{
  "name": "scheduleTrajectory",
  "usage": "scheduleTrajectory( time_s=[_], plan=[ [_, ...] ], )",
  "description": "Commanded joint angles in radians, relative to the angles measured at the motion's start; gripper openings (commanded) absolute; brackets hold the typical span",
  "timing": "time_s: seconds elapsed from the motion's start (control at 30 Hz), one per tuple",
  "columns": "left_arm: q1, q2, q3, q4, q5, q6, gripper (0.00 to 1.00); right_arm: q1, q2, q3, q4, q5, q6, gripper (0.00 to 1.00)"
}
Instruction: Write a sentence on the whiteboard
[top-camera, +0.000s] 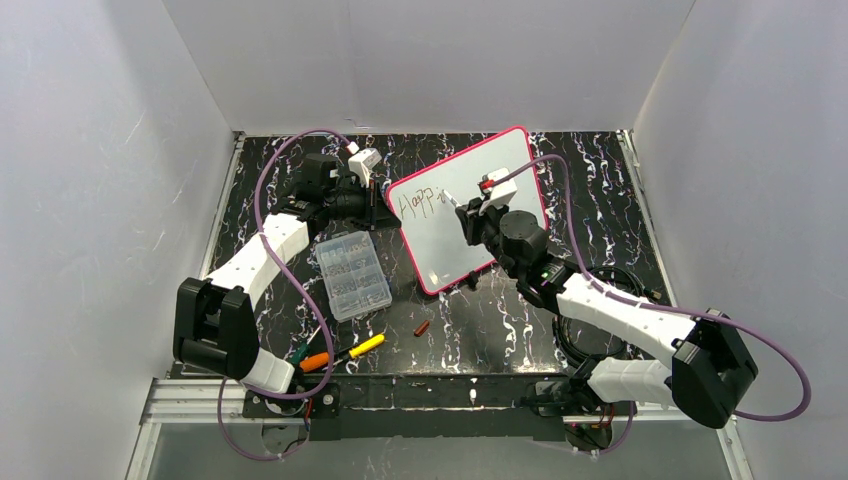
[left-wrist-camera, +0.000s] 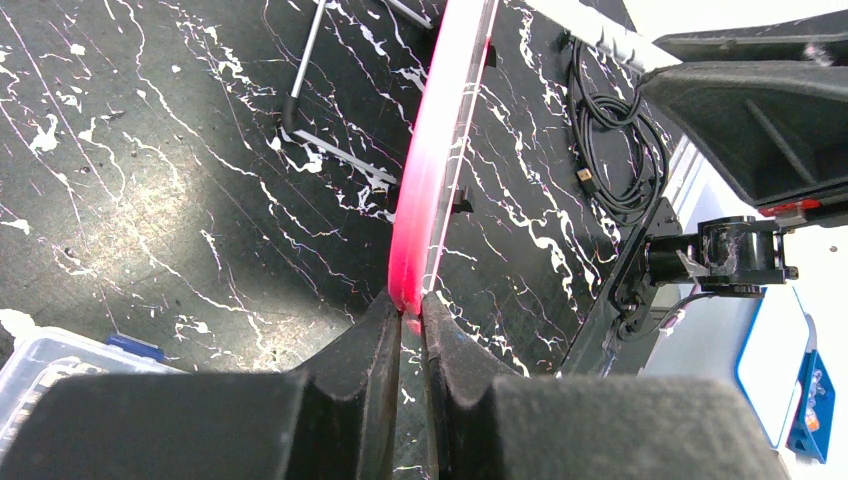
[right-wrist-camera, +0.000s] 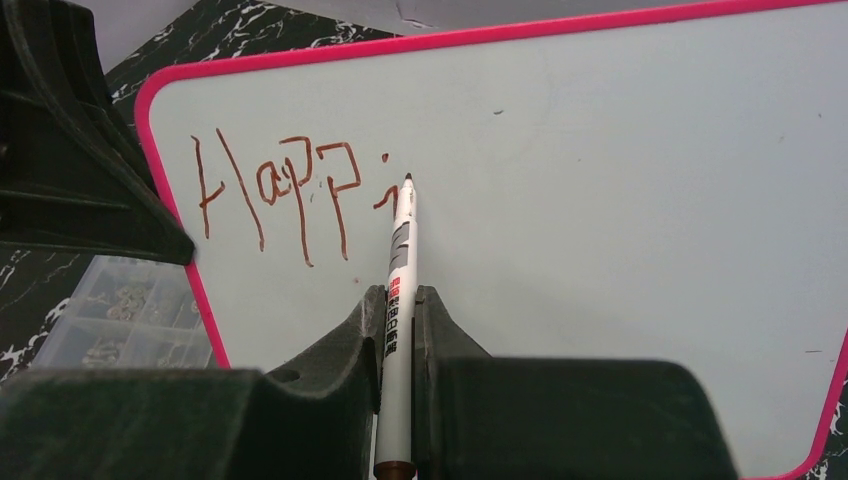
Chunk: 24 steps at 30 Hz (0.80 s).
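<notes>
The whiteboard (top-camera: 440, 252) stands tilted on the table (top-camera: 500, 330), centre-right and towards the back, its pink rim (left-wrist-camera: 430, 150) pinched at the left edge between the left fingers (left-wrist-camera: 390, 320), which are clenched on it. The sentence (right-wrist-camera: 270, 190) is only begun: "Happ" in brownish-red, then a dot and a short hooked stroke just right of the second p. The marker (right-wrist-camera: 402, 235) is clamped in the right fingers (right-wrist-camera: 376, 306), its long axis running straight out from them to the board, tip touching the surface at that hooked stroke. The coming stroke likely turns on this — the bare board lies to the right of the tip and below the row, so the right arm, the one at the writing face, probably has to carry the tip rightwards while the left arm only steadies the board. The marker barrel bears a small red mark and dark print, too small to read. A clear box (top-camera: 352, 273) lies just left of the board, and a small reddish cap (top-camera: 421, 328) lies on the table in front of it.
</notes>
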Motion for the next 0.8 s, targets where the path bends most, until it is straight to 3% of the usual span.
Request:
scheduleTrajectory(
  time_s=[0.0, 0.77],
  plan=[
    [-0.013, -0.048, 0.015, -0.04, 0.022, 0.023, 0.0, 0.0, -0.005, -0.023, 0.01, 0.019, 0.007, 0.01],
    [-0.013, -0.053, 0.012, -0.04, 0.022, 0.025, 0.0, -0.001, -0.045, -0.084, 0.009, 0.012, 0.05, 0.01]
  ],
)
